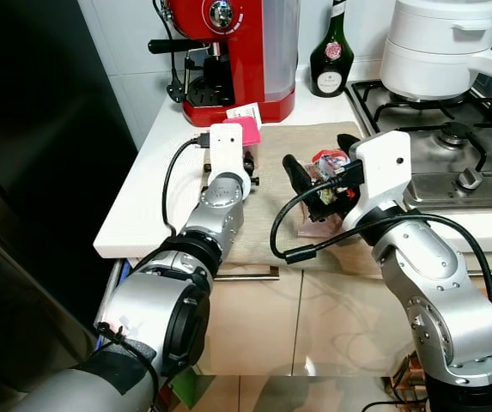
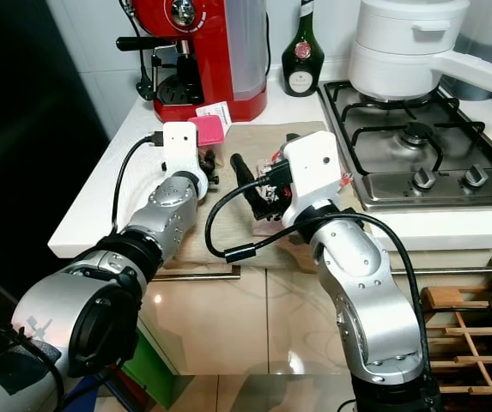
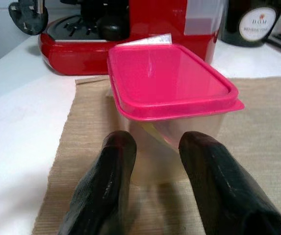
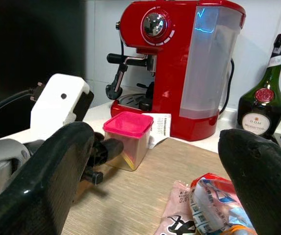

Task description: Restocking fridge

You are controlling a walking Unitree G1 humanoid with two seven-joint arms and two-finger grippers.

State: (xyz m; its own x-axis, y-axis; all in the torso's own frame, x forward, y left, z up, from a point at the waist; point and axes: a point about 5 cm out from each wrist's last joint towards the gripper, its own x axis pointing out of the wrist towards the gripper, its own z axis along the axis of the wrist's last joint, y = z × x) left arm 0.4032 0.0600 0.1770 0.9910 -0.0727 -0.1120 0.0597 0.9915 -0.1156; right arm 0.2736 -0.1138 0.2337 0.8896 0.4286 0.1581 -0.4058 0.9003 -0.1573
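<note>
Setting: kitchen counter (image 1: 134, 215), white, with a gas hob (image 1: 452, 146) at the right and a dark fridge front (image 1: 31, 172) at the left.
Background items: red coffee machine (image 1: 237, 51) and dark bottle (image 1: 331, 56) against the far wall; white pot (image 1: 443, 43) on the hob.
Work surface: woven tan mat (image 3: 272, 122) on the counter, near side of the coffee machine.
Key relation: pink-lidded container (image 3: 172, 98) stands directly ahead of the left pincer (image 3: 162, 161), its near wall between the two fingertips; the left arm is the nearer one.
Left pincer: spread, fingers flanking the container's lower wall; contact cannot be confirmed, so not judged as gripping.
Right pincer (image 4: 155, 161): spread wide, hovering above the food packets (image 4: 209, 205), holding nothing.
Container: clear squarish tub, upright, pink lid seated flat; yellowish contents faintly visible.
Packets: red, white and pink wrappers, lying flat on the mat to the right of the container.
</note>
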